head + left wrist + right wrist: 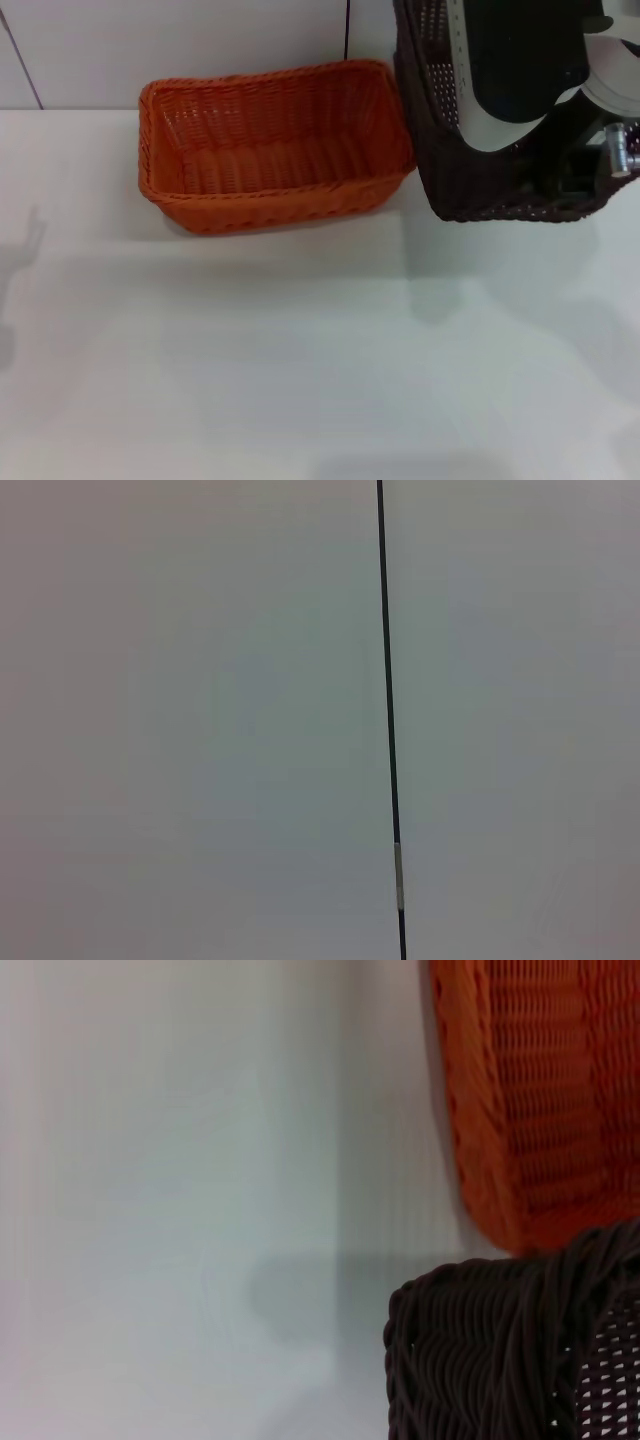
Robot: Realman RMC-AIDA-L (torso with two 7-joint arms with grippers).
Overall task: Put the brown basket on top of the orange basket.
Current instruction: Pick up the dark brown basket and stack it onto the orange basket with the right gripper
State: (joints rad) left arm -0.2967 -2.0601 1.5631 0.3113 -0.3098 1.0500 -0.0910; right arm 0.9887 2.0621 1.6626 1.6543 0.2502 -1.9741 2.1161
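The orange basket (270,150) stands on the white table (300,350) at the back, left of centre, with nothing in it. Its side also shows in the right wrist view as the orange basket (540,1100). The brown basket (480,180) hangs just to its right, tilted and clear of the table, with its shadow on the table below. My right gripper (600,160) reaches into it from the right and holds its near wall; the fingers are mostly hidden by the weave. A corner of the brown basket (480,1360) shows close up beside the orange one. My left gripper is out of view.
A white wall with a thin dark vertical line (347,30) rises behind the baskets; the left wrist view shows only a pale surface with a dark line (388,680). The table's front and left stretch out bare white.
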